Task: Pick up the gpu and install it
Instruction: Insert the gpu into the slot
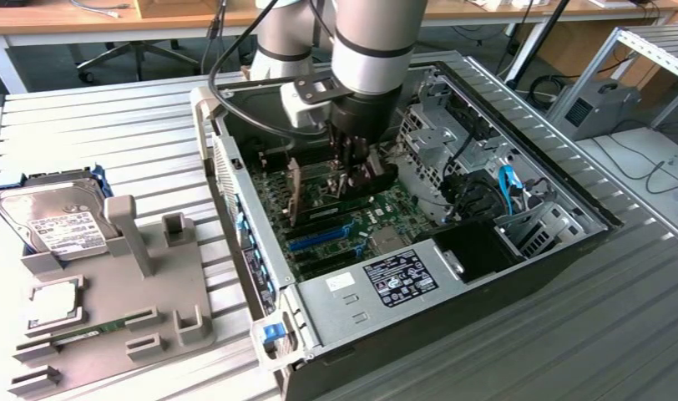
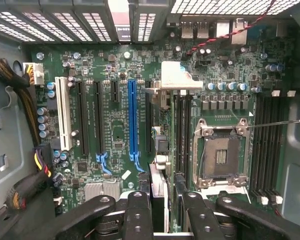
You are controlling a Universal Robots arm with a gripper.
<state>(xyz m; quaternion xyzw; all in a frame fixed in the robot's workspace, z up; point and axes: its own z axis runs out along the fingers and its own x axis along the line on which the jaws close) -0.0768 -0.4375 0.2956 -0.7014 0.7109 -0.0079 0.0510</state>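
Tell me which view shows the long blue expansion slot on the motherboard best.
The wrist view: the long blue slot lies fully visible on the green motherboard, seen straight on. The exterior view shows blue slots at an angle, partly behind the robot arm.

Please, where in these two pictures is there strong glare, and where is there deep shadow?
Wrist view: the pale end of the gpu is washed out by glare, and the mesh at the case edge glows white. Exterior view: the table is bright at the left and darker at the lower right, and the inside of the case under the arm lies in shadow.
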